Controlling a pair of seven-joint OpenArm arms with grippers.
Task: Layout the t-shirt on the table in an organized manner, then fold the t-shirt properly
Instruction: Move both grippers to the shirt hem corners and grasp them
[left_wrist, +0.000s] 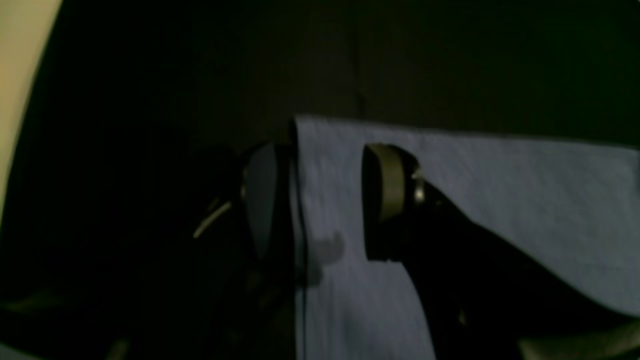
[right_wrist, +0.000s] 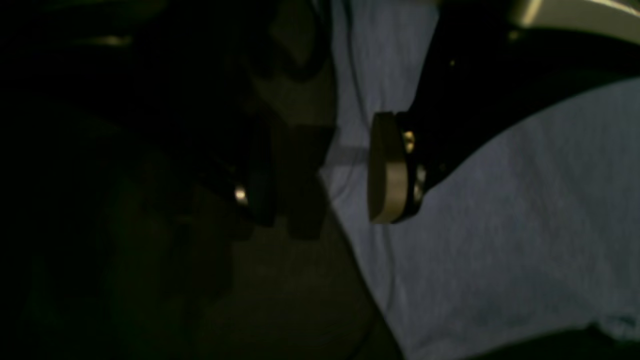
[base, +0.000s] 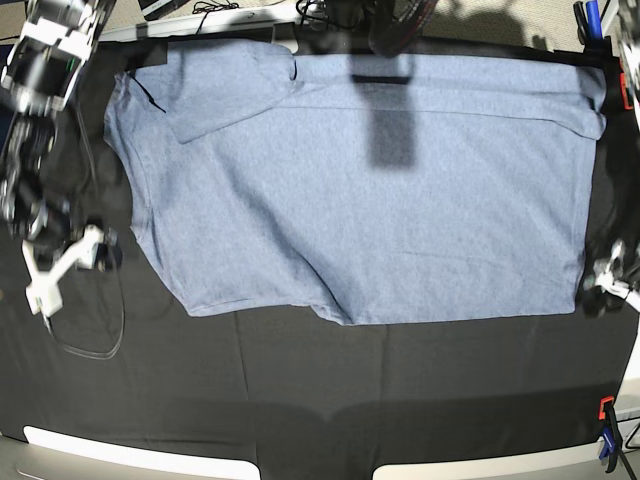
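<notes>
- Two grippers sit at opposite ends of the light blue-grey cotton t-shirt, which lies spread across the upper middle of the base view on the large table draped in matte black cloth.
- The shirt lies mostly flat; one sleeve is folded over onto the body at the upper left, and the lower edge at the lower left runs crooked, so I judge the laying-out step not yet finished.
- The left gripper stands with its jaws well apart, straddling a corner edge of the shirt: one pad over the fabric, the other off it over the black cloth. Nothing is pinched. In the base view it sits at the right edge, by the shirt's lower right corner.
- The right gripper also shows a wide gap, the pale pad above the fabric and the dark finger over the cloth beside the shirt's edge; it holds nothing.
- This straddling suits a grasp of the edge to pull the shirt straight.
- A black cable loops on the cloth at the left, near the right arm, and could snag.
- Red and blue clamps grip the cloth at the right edge, clear of the shirt.
</notes>
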